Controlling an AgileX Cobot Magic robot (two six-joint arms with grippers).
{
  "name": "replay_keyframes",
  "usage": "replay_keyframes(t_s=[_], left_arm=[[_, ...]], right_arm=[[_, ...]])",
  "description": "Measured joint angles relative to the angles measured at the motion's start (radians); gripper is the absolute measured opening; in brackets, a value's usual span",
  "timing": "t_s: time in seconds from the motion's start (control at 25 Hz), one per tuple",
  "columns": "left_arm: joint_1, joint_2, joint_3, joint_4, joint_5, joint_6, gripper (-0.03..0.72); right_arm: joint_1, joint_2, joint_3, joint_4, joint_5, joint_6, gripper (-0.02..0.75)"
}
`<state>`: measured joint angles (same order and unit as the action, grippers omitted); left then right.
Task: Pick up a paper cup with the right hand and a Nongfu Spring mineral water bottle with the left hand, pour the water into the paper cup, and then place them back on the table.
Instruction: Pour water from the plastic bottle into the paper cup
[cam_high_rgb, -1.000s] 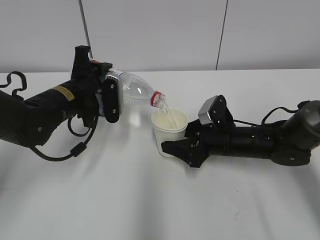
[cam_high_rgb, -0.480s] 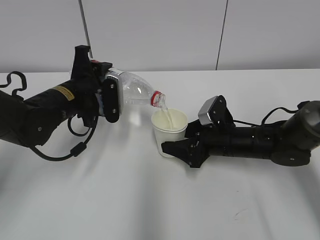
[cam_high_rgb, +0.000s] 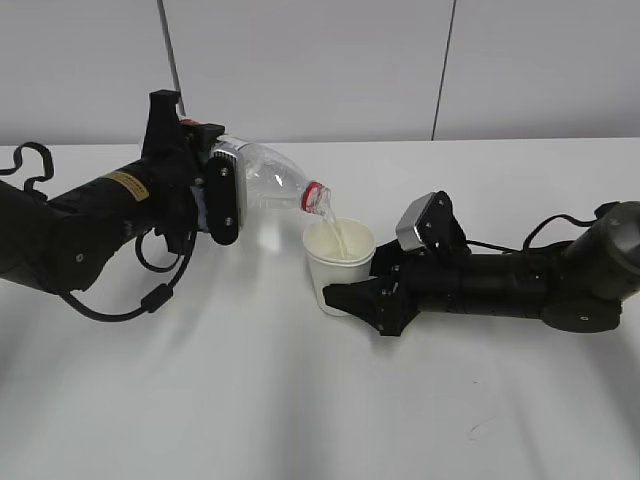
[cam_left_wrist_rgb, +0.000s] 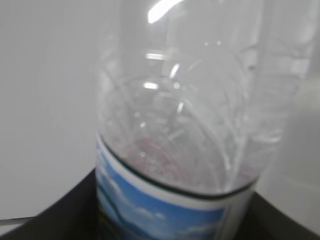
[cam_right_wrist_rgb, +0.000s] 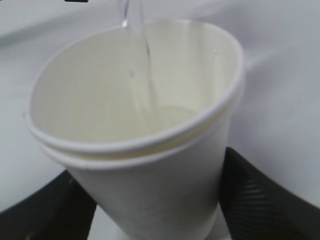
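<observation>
Over the middle of the white counter (cam_high_rgb: 300, 400), the left hand (cam_high_rgb: 215, 200) is gripping the water bottle (cam_high_rgb: 262, 178) around its labelled body, fingers (cam_high_rgb: 222, 205) clamped on it, tipping it nearly flat with the open neck pointing right and down. A thin stream of water (cam_high_rgb: 338, 232) is running from the red-ringed mouth into the paper cup (cam_high_rgb: 338, 262) just below it. The right hand (cam_high_rgb: 375, 300) is lying low along the counter from the right, fingers (cam_high_rgb: 350, 296) closing on the cup's lower side and holding it upright. In the right wrist view the stream (cam_right_wrist_rgb: 142, 45) is falling inside the cup (cam_right_wrist_rgb: 150, 165), water pooling at the bottom. In the left wrist view the clear bottle (cam_left_wrist_rgb: 185, 125) is filling the frame, blue-edged label at its base
</observation>
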<state>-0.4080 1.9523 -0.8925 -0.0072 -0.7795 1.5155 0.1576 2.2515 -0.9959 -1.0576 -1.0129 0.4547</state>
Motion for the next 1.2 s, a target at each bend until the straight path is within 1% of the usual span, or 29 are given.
replay_keyframes(t_s=[0.92,1.2], left_arm=[[0.0,0.0,0.0,-0.019,-0.013,0.0,0.4],[0.0,0.0,0.0,-0.045,-0.015,0.0,0.4]], right_arm=[[0.0,0.002,0.0,0.0,0.0,0.0,0.524],[0.0,0.002,0.0,0.0,0.0,0.0,0.524]])
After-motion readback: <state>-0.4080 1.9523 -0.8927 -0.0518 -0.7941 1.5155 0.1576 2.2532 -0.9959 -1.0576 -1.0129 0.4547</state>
